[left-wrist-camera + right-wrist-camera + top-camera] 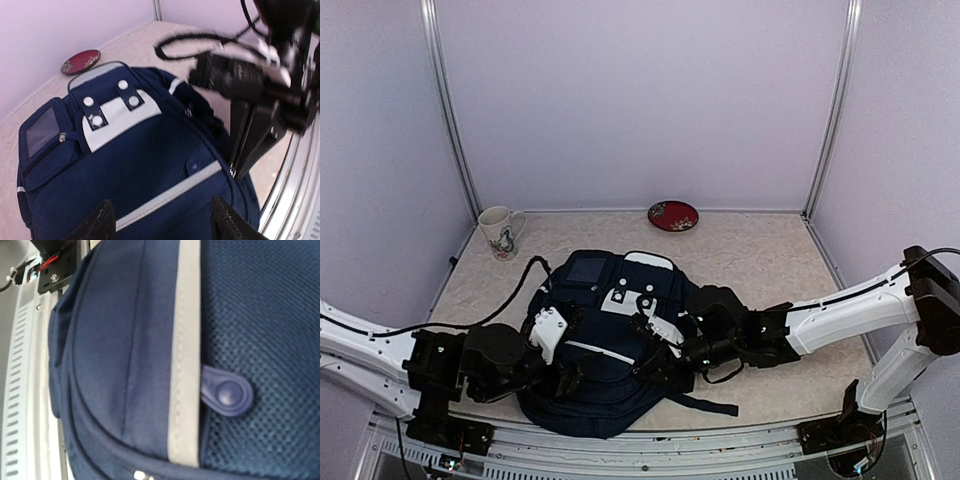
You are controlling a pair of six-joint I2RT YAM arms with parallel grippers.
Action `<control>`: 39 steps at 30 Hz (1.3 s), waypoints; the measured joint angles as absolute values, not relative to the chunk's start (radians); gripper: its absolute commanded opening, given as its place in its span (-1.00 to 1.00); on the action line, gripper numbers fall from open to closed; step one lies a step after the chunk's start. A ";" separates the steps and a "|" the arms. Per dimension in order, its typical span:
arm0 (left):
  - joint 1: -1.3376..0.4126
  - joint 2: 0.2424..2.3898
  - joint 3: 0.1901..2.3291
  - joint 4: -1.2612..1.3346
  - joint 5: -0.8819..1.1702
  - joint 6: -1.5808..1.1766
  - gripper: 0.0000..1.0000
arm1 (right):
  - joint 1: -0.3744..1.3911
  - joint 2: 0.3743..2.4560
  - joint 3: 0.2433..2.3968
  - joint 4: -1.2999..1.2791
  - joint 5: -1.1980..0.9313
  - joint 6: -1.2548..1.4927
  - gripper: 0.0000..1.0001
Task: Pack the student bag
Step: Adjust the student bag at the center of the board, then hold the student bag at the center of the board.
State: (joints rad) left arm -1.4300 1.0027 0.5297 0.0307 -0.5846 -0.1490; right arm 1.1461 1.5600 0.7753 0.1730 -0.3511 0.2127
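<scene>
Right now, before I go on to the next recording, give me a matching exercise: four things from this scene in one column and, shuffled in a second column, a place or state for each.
Column one
1. mug
2. red dish
3. student bag
4. left gripper

Column two
A. lying flat at the centre, nearest the robot
B. jaws apart above the bag's front
C. standing in the far left corner
D. at the far edge, near the middle

Pairs: 1-C, 2-D, 3-A, 4-B
</scene>
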 measured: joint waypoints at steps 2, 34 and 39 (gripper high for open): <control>-1.463 1.096 0.553 -0.017 -0.614 -0.128 0.43 | 1.139 1.560 0.776 0.170 -0.361 0.216 -1.00; -1.440 1.342 0.662 -0.054 -0.474 0.160 -0.16 | 1.122 1.562 0.785 0.117 -0.362 0.235 -1.00; -1.441 1.377 0.680 -0.053 -0.483 0.168 -0.60 | 1.116 1.562 0.786 0.097 -0.355 0.236 -1.00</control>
State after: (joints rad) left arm -1.4406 1.3766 0.6800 -0.0532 -0.4831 0.1677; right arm 1.1160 1.5616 0.7864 0.0975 -0.3546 0.2363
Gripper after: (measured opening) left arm 0.411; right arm 0.014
